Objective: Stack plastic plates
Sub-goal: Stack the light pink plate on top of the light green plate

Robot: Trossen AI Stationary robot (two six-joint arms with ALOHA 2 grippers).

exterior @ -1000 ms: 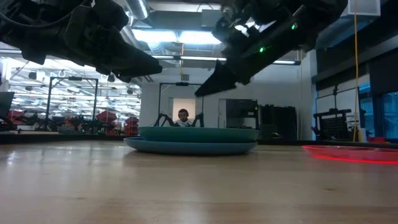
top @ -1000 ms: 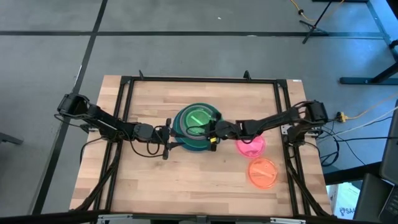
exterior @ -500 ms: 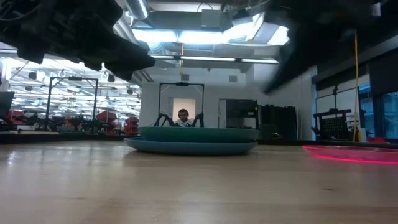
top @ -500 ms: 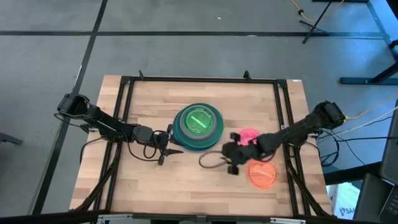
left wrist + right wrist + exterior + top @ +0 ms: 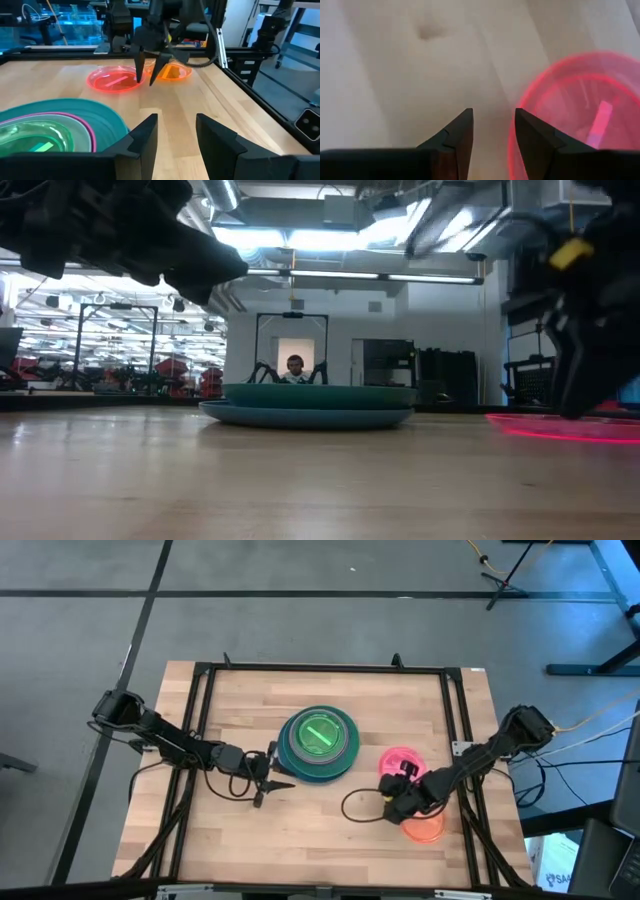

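A stack of plates (image 5: 318,743) sits mid-table, wide teal and blue ones below and a lime translucent plate (image 5: 318,731) on top. In the left wrist view, a magenta rim shows in the stack (image 5: 55,131). A pink translucent plate (image 5: 401,762) and an orange one (image 5: 425,827) lie flat toward the table's right. My right gripper (image 5: 392,802) is open, pointing down between these two, just off the pink plate's rim (image 5: 520,125). My left gripper (image 5: 275,772) is open, level, just left of the stack.
Bare wood lies along the near edge and far edge of the table (image 5: 300,840). A black frame rail (image 5: 460,740) runs along each side. The right arm's own black cable (image 5: 355,805) loops above the table by the right gripper. A person sits far behind the stack (image 5: 294,366).
My right gripper has left the stack's right rim, swung toward the table's near right and tipped down, and now stands between the pink and orange plates. The plates have stayed where they were.
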